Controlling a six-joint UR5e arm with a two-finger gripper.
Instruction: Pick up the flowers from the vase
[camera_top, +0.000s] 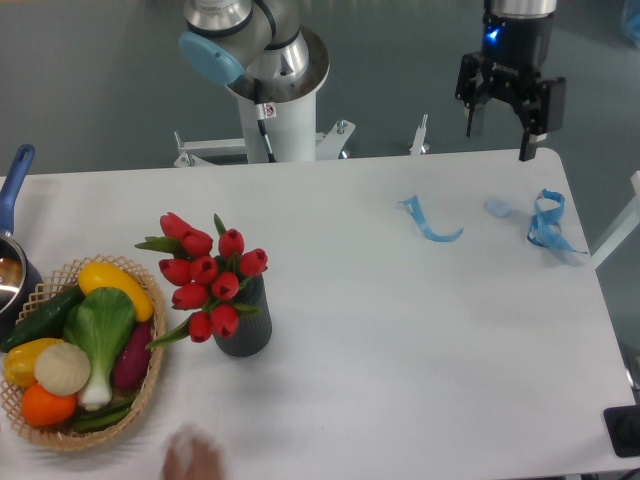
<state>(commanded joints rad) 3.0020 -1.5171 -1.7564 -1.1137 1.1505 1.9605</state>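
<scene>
Camera view, fixed, looking down on a white table (400, 330). Gripper (502, 140): black, two fingers spread apart with nothing between them, hanging over the table's far right edge, well apart from the vase. Vase (244, 322): small, dark grey, ribbed, upright on the left half of the table. Flowers (208, 275): red tulip buds with green leaves, standing in the vase and leaning out over its left rim. Wicker basket (40, 295): just left of the vase, near but not clearly touching it, filled with colourful vegetables (90, 340). Pot with a blue handle (12, 190): further left of the vase, cut off by the picture's edge. Blue ribbon scraps (432, 222): well to the right of the vase, below the gripper. Robot base (268, 70): white column behind the table, beyond the vase. A blurred shape at the near edge, in front of the vase, cannot be identified.
</scene>
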